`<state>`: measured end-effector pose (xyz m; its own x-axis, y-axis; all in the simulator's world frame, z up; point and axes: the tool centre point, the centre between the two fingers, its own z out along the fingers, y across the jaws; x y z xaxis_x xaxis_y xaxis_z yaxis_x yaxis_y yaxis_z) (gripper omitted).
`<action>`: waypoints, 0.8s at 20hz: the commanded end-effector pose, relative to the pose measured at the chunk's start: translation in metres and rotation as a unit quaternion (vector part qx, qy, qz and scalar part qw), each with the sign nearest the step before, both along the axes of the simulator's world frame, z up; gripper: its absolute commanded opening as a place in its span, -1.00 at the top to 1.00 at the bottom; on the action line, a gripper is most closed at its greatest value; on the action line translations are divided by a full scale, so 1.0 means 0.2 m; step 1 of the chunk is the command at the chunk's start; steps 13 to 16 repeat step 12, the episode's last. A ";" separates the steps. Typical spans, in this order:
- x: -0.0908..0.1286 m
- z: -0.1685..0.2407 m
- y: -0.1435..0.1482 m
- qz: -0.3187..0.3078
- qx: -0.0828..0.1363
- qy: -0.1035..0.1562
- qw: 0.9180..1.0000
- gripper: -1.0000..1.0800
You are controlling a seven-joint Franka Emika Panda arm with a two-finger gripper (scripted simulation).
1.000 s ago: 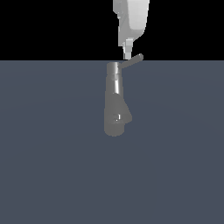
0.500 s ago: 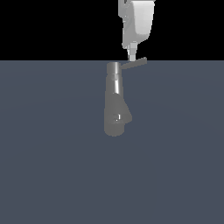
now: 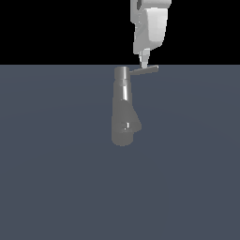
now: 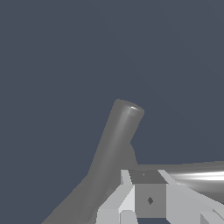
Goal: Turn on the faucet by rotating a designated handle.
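Arm: smooth white shell, rounded blocky link, light grey shading down one side, darker seam near the top edge. No cables, screws or labels visible in the exterior view.

Gripper: narrows to a pale grey-white wedge-shaped tip. Fingers in the wrist view: flat, faceted, light grey to white. Darker grey square pad between them bears a small black diamond mark.

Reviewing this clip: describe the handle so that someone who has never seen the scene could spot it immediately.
Find the grey faucet standing alone on the dark floor in the exterior view. At its cylindrical cap, a thin straight rod points toward the exterior view's right: that is the handle, directly beneath the white hand. It is far slimmer than the thick faucet body.
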<state>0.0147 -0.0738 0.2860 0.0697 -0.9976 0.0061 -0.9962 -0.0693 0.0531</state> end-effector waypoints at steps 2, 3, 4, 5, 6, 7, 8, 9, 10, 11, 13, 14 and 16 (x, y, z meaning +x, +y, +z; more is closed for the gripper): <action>0.01 -0.03 -0.10 -0.012 -0.002 0.003 1.000 1.00; 0.02 -0.03 -0.11 -0.013 -0.002 0.003 1.000 1.00; 0.02 -0.04 -0.12 -0.013 -0.003 0.003 1.000 1.00; 0.03 -0.04 -0.14 -0.014 -0.003 0.004 1.000 1.00; 0.04 -0.04 -0.15 -0.014 -0.003 0.004 1.000 1.00; 0.04 -0.05 -0.16 -0.014 -0.003 0.004 1.000 1.00; 0.05 -0.05 -0.17 -0.015 -0.003 0.004 1.000 1.00; 0.06 -0.05 -0.18 -0.015 -0.003 0.004 1.000 1.00; 0.06 -0.06 -0.19 -0.016 -0.003 0.004 1.000 1.00; 0.07 -0.06 -0.20 -0.016 -0.003 0.004 1.000 1.00; 0.07 -0.06 -0.20 -0.016 -0.003 0.004 1.000 1.00; 0.07 -0.06 -0.20 -0.016 -0.003 0.004 1.000 1.00; 0.07 -0.06 -0.20 -0.016 -0.003 0.004 1.000 1.00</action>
